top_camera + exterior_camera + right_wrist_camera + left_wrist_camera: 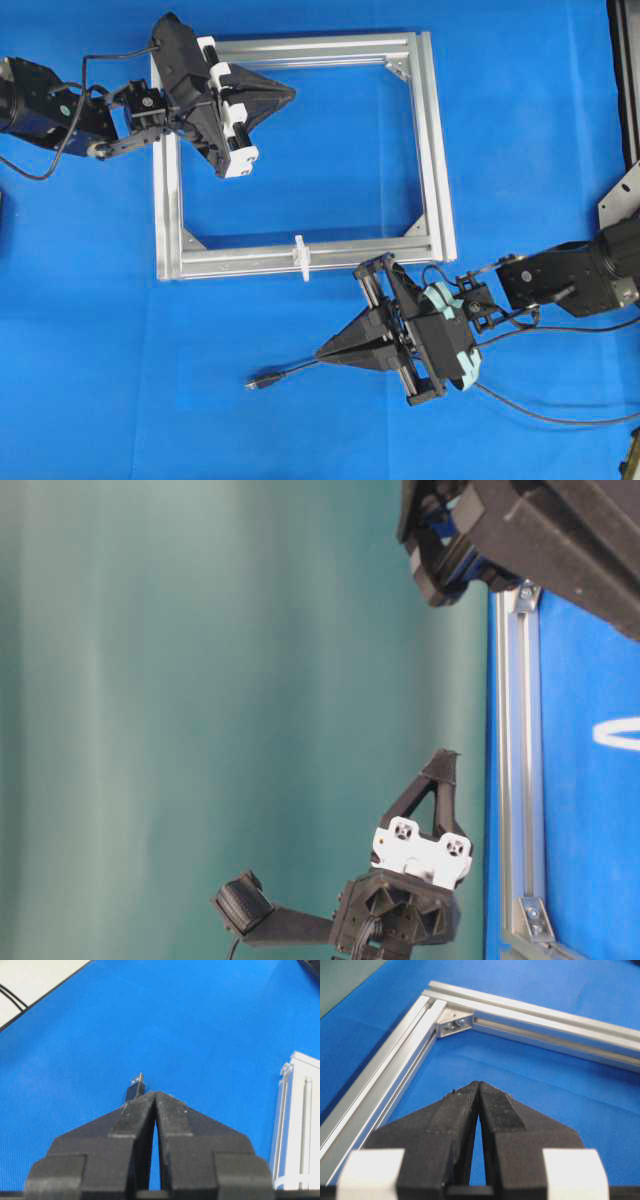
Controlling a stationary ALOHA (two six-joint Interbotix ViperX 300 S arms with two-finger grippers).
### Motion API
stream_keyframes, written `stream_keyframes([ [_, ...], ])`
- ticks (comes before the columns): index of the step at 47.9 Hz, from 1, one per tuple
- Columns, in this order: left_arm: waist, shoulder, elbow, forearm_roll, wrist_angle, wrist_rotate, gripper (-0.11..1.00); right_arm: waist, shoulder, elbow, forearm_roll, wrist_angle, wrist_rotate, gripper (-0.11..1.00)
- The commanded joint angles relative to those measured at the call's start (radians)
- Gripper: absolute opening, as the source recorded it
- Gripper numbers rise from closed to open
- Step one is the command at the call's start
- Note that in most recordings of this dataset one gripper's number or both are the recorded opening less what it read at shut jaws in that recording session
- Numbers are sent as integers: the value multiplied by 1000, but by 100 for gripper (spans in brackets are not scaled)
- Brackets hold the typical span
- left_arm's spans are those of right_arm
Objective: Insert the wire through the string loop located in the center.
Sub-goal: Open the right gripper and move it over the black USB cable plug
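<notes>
The wire (290,375) looks light, limp; grasp behind its plug at nine o'clock; both grippers' fingers pressed together, empty.

Blue tabletop (520,130), fine woven texture, fills overhead view. Silver aluminium frame (436,150) lies flat on it, upper centre of picture; four bars, roughly square, corner brackets inside corners, blue surface visible through middle. White translucent string loop (301,256) sits around lower bar, near its centre. Wire (300,371), thin and black, lies on tabletop below frame, lower centre; metal-tipped plug at its left end, apart from frame. Black strip along right edge of tabletop.
</notes>
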Motion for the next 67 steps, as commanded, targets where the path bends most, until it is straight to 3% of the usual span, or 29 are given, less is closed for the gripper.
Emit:
stream_keyframes([
  [1,-3,-48,-20,18,-6,5,0,9,-51,-20,0,-6,3,0],
  [6,0,-49,-20,20,-6,6,0,15,-60,-18,-6,9,3,-5],
  [35,0,-51,-14,20,-5,6,0,23,-66,-28,-6,40,77,-4],
  [42,-2,-52,-11,20,-6,6,0,23,-66,-35,-3,44,77,18],
  [54,-2,-51,-11,20,-6,6,0,26,-64,-44,3,61,77,87],
  [67,2,-51,-11,20,-6,8,0,28,-38,-60,17,81,80,88],
])
